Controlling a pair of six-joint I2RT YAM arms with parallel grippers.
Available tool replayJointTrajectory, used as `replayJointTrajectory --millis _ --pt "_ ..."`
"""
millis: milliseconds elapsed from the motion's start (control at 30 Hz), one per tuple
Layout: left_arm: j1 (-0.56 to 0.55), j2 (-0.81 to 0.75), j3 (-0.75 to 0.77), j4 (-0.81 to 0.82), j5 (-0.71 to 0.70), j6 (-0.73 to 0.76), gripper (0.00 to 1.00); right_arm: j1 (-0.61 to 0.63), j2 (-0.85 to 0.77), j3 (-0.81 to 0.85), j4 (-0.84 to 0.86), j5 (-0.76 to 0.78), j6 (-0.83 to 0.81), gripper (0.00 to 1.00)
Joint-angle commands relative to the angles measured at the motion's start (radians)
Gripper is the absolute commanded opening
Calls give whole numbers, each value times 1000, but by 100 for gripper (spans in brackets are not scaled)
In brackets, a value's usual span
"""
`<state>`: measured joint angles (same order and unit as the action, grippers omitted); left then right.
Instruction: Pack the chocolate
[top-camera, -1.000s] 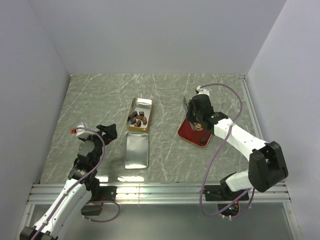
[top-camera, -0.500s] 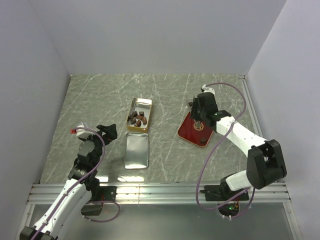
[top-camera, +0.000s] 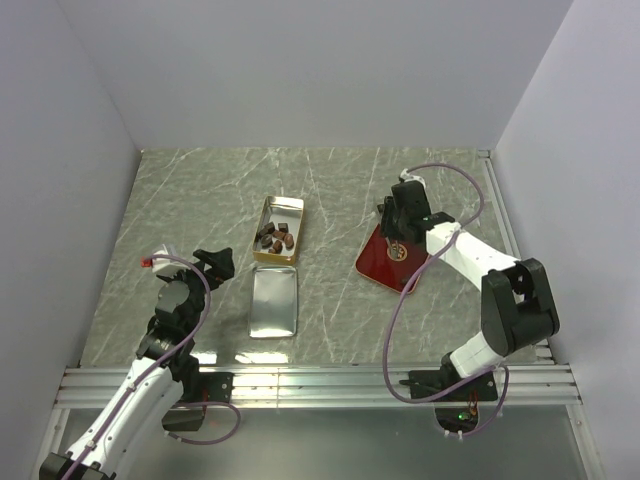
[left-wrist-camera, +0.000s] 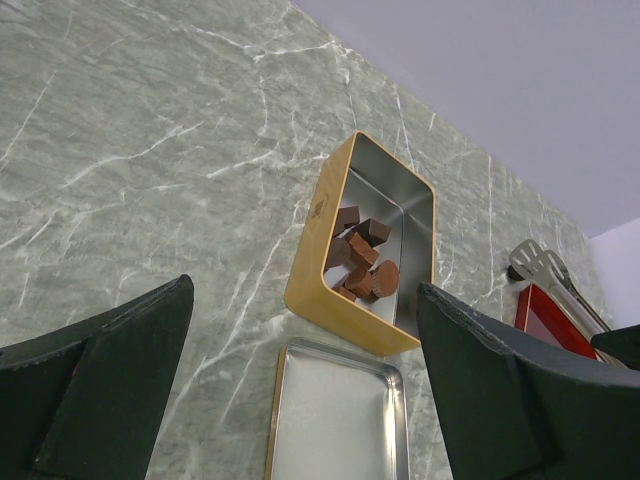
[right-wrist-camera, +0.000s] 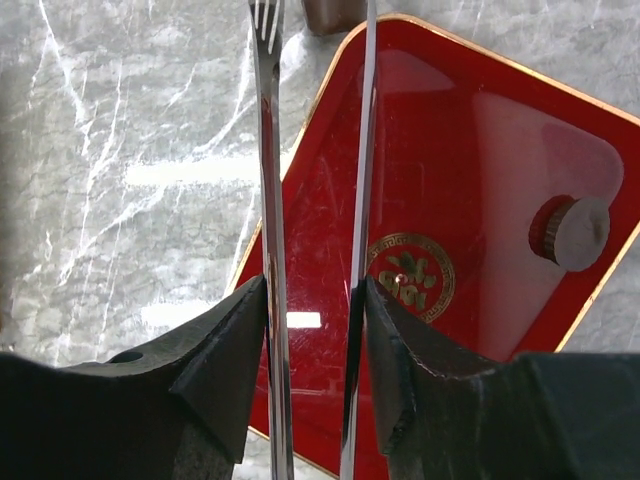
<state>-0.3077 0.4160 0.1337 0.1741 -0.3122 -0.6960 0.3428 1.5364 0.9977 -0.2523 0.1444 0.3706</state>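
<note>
Fingers on the left gripper (top-camera: 214, 264) stand spread wide with nothing in them, near the gold tin (top-camera: 285, 205) on its left and nearer the arms. Chocolate (top-camera: 276, 238) lies in the tin, its lid (top-camera: 273, 303) just in front. The right gripper (top-camera: 396, 226) hangs over the red tray (top-camera: 372, 262), well right of the tin.

The left wrist view shows its black fingers (left-wrist-camera: 110, 390) far apart, framing tin and lid.

At the right wrist, the fingers (right-wrist-camera: 225, 350) are partly closed on metal tongs (right-wrist-camera: 268, 180), whose tips stand apart and bare. A round piece (right-wrist-camera: 570, 232) sits on the tray; a dark chunk (right-wrist-camera: 335, 12) lies just off its corner.

My worry is that thin steel in so light a pinch may twist, or the piece may skid on the glossy tray.
</note>
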Motion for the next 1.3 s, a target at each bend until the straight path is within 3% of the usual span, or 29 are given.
replayJointTrajectory --millis 0,667,1267 --pt "-5 -2 -9 18 -4 0 99 -11 2 62 -10 -6 -18 49" --pt "-14 -17 -11 10 -8 -3 99 -36 143 274 -205 -31 -88 45" --pt "-30 -34 -14 4 -24 -5 99 -41 120 347 -340 -62 -131 45"
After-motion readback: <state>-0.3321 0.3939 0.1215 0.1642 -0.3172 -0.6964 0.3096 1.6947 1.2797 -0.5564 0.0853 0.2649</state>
